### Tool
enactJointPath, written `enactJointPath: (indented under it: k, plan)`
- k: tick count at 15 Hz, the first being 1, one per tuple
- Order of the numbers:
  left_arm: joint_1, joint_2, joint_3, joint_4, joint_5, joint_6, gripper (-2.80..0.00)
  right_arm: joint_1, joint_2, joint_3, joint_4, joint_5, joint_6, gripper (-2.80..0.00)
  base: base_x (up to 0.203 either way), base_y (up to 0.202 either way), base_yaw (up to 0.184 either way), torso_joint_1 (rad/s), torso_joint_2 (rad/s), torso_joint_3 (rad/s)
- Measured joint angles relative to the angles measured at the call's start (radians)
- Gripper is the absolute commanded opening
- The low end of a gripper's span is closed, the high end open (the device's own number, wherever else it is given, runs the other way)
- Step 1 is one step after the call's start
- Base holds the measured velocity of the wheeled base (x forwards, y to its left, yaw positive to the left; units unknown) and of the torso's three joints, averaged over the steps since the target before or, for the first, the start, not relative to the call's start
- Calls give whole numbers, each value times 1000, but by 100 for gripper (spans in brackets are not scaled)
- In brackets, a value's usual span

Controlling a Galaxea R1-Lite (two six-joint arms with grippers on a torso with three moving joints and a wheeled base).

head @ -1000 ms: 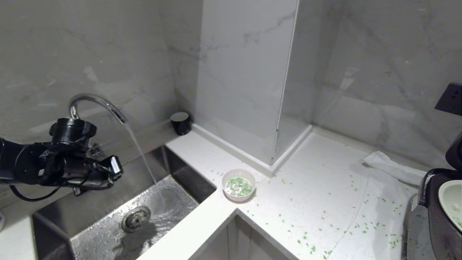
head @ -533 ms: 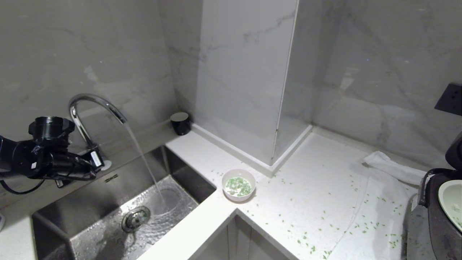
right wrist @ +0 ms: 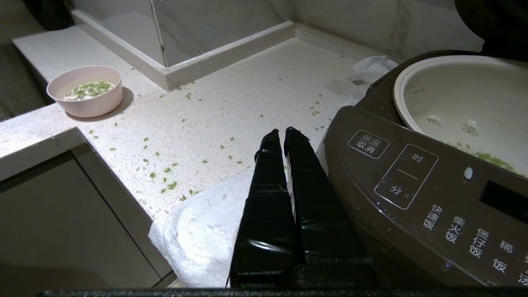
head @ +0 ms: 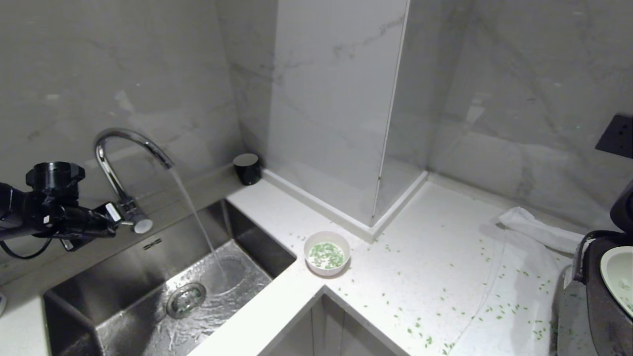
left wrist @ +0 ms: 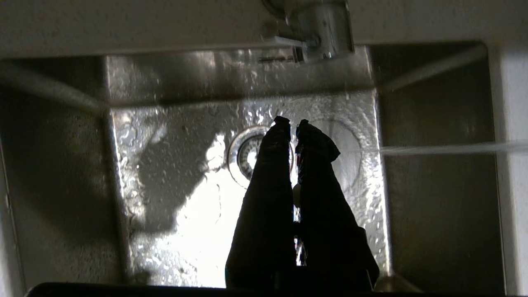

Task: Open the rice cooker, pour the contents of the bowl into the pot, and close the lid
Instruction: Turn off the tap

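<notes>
Compared with the frame a second earlier, the left arm has swung leftward and back, away from the middle of the sink, so that the left gripper now points at the base of the tap, just beside its lever; the bowl, the cooker and the running water are unchanged. The left gripper's fingers are pressed together with nothing between them and hang above the sink drain in the left wrist view. The right gripper is likewise closed and empty, parked low at the near right, over a white towel and just beside the front panel of the rice cooker. One bowl stands upright on the counter near the inner corner, right of the sink, with the contents, green bits in water, inside it. One rice cooker stands at the far right edge of the head view; its lid is raised and the one pot lies open, with a few green bits on its inner wall. Many loose green bits are scattered over the counter and towel. One tap pours one stream into the one sink. One small dark cup stands at the far wall.
</notes>
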Motion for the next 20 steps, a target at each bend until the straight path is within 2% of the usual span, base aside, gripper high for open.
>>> enactJointPath:
  k: [4,12,16,20]
  plan:
    - [37,78,-99,0,-3,-8,-280,0,0,0,0,0,0,-280,0,0,0,0,0,0]
    - [40,148,-198,2,1,-22,-280,0,0,0,0,0,0,-280,0,0,0,0,0,0]
    - [45,152,-208,6,1,-29,-280,0,0,0,0,0,0,-280,0,0,0,0,0,0]
    - [33,76,-127,12,-13,-27,-280,0,0,0,0,0,0,-280,0,0,0,0,0,0]
